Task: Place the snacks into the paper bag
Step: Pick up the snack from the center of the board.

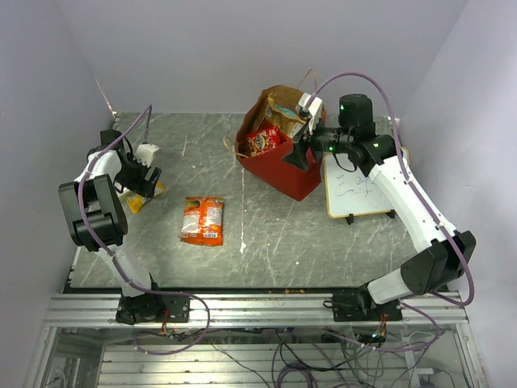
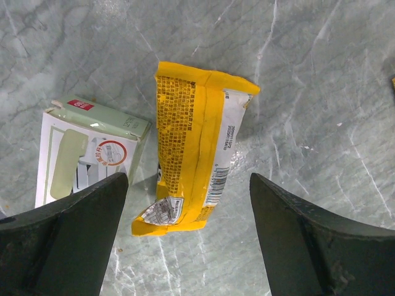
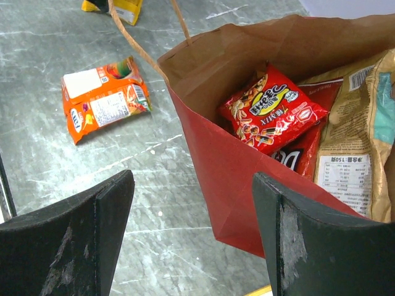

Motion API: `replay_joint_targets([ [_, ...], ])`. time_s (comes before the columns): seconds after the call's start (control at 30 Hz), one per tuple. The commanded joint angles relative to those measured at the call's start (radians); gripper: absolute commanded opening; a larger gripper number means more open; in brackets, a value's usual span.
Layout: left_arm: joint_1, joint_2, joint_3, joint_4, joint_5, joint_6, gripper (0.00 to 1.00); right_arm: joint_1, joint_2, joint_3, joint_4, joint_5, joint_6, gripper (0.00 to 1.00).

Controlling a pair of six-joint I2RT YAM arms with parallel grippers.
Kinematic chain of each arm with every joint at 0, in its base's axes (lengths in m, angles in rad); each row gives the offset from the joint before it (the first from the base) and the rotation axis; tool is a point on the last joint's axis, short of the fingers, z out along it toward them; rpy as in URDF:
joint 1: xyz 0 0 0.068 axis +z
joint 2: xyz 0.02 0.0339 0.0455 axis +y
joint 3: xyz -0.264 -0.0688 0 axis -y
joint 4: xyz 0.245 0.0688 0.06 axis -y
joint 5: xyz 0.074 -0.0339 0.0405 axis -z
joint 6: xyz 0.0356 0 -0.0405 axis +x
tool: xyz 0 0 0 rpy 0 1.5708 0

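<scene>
Left hand point(image 2: 188, 185) hangs wide open over the left side of the worktop point(image 1: 266, 242), gripping nothing, its fingers point(image 2: 86, 216) standing either side of a yellow packet point(image 2: 194, 148). Right hand point(image 3: 192, 179) is also spread wide and empty, poised above the near rim of the paper bag point(image 3: 210, 172).

That bag, red outside and brown inside, stands at the far right-centre of the worktop beside a whiteboard point(image 1: 359, 190), with its mouth open upward. Inside it a brown pouch point(image 3: 355, 135) leans on end, a white label with "150" showing. A dark red pack point(image 3: 302, 157) lettered "Do" sits beside it. A red packet point(image 3: 271, 111) marked "MIX" lies on top.

An orange packet point(image 3: 105, 98) lies flat mid-worktop, its long axis running near to far in the top view.

The yellow packet lies back side up, barcode showing, its long axis running between the fingers. Just beside it lies a pale green and white box point(image 2: 86, 154) with a small red tag.
</scene>
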Motion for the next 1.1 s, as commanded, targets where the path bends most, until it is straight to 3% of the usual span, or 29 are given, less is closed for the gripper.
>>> replay_joint_targets([
  [0.0,0.006,0.049,0.012,-0.014,0.017,0.042,0.93,-0.004,0.011,0.019,0.011,0.008,-0.005,0.77],
  [0.3,0.006,0.023,-0.002,0.11,-0.061,0.01,0.98,-0.004,0.039,0.037,-0.001,-0.001,-0.008,0.77],
  [0.63,0.006,-0.103,0.006,0.045,0.084,0.029,0.99,-0.004,0.046,0.036,-0.001,-0.004,-0.008,0.77],
  [1.07,-0.005,-0.073,-0.02,-0.028,0.054,0.148,0.97,-0.004,0.026,0.026,0.007,-0.018,-0.003,0.78],
])
